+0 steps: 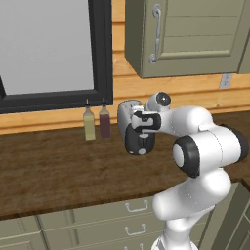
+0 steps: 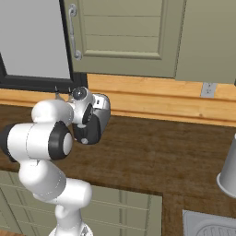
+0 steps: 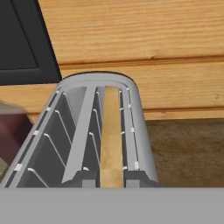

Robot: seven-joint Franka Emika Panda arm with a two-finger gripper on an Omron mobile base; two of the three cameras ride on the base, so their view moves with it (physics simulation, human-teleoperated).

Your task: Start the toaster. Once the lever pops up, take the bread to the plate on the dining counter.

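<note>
Here I have the gripper (image 1: pixel 142 128) fully closed on nothing, at the toaster's (image 3: pixel 103 135) black end. The bread (image 3: pixel 111 135) stands on edge in the right-hand slot: light, stiff, probably crumbly, so I'd pinch its top edge gently.

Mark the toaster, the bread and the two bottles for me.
toaster (image 1: pixel 138 141): left base view, on its black end face.
bread (image 3: pixel 111 135): hand view, on the slice's top edge in the right slot.
bottles (image 1: pixel 89 125): left base view, on the body of the yellowish one; the dark red one stands right beside it.
</note>
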